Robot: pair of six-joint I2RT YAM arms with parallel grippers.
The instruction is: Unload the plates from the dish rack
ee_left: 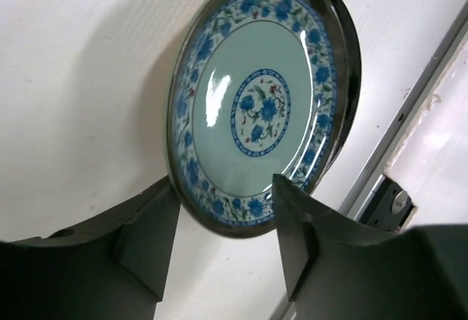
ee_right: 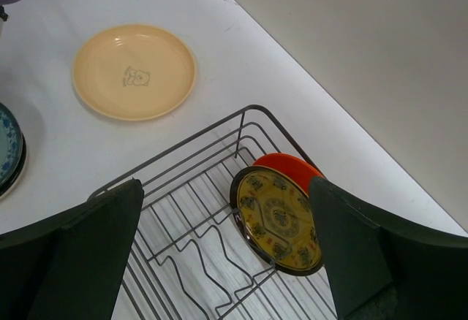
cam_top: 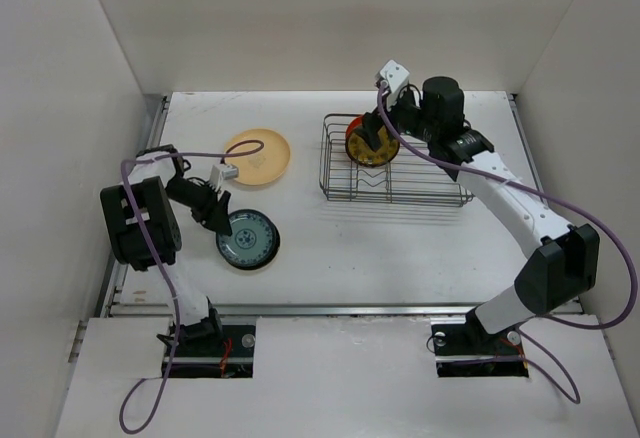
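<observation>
2 upright plates (ee_right: 281, 225) in dish rack's (cam_top: 396, 198) left end, at least 3 flat plates (cam_top: 257, 156) on table (cam_top: 400, 248) left of it

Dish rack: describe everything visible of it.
The dish rack is a rectangular basket of thin dark metal wire with zigzag dividers on its floor. It stands level on the white table. Two plates stand on edge at one end: a yellow patterned plate and an orange-red plate behind it. Its other slots hold nothing. The open right claw hangs over those plates.

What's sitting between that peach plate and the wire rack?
Nothing. The white table between the peach plate and the dish rack is bare; the top view and right wrist view both show it.
</observation>
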